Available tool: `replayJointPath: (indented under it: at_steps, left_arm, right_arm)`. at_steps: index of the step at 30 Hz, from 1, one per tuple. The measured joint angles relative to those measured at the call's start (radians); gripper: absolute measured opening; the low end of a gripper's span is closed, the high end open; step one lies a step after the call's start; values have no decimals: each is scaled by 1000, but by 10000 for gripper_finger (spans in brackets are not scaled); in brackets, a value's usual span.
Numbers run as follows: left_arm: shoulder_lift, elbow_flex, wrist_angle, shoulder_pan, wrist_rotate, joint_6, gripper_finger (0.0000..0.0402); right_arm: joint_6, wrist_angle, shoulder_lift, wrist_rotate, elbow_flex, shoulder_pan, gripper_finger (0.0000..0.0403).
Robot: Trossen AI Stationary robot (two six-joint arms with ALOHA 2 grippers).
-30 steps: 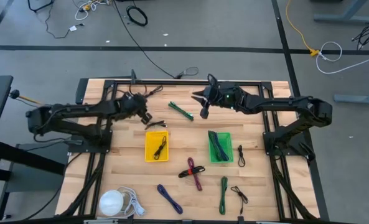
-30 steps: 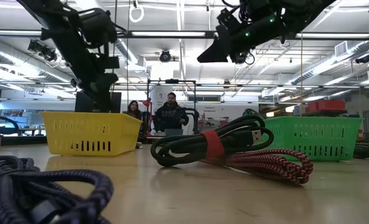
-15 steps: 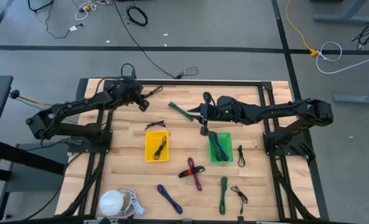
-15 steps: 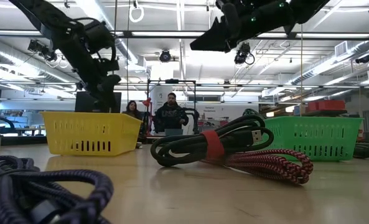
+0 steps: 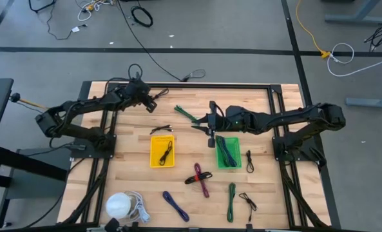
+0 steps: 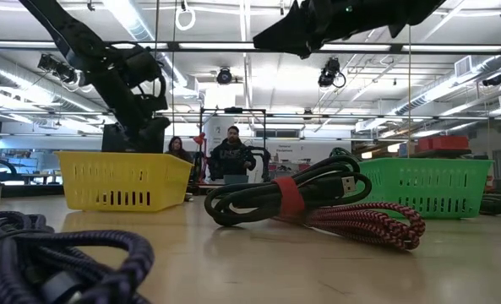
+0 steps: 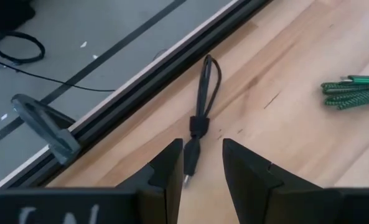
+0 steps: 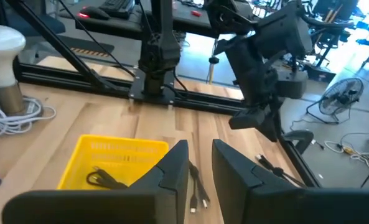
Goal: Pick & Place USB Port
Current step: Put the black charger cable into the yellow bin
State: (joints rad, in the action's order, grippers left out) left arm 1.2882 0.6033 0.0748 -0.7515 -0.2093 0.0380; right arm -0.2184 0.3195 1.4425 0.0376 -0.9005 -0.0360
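Left gripper (image 7: pixel 203 168) hovers with its fingers parted and empty, the small black cable (image 7: pixel 201 106) lying on the wood straight ahead of and just below the tips, by the table's far rail (image 7: pixel 172 59). To grab it well I'd move forward and down so the fingers straddle the cable's strap, then close. Right gripper (image 8: pixel 200 168) waits mid-table, fingers slightly apart, holding nothing.

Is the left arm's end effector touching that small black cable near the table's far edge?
Apart. In the left wrist view the end effector has open fingers, with the black cable lying on bare wood between and beyond them.
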Motion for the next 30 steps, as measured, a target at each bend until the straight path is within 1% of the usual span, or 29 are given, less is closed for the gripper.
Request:
replayJointPath:
  at_steps: [7,13,15,17,19,20,23,30]
  left_arm:
    - [-5,0,33,24,15,-7,117]
    - [-7,3,63,99,110,-8,117]
    - [5,28,141,128,105,-8,117]
    - [21,65,223,149,64,-8,117]
    - [42,102,266,160,10,-29,117]
    - [55,120,278,163,-2,-45,117]
    - [112,182,278,163,17,-82,117]
    - [331,377,376,153,-34,-84,117]
  right_arm:
    - [-1,-17,0,85,0,6,73]
    - [-4,-23,0,85,0,6,73]
    - [-4,-23,0,84,0,6,73]
    - [-4,-22,0,84,0,6,73]
    - [-4,-22,0,83,0,7,73]
    - [-2,-22,0,83,0,8,73]
    - [14,-22,0,83,0,12,73]
    - [19,-23,0,85,0,47,73]
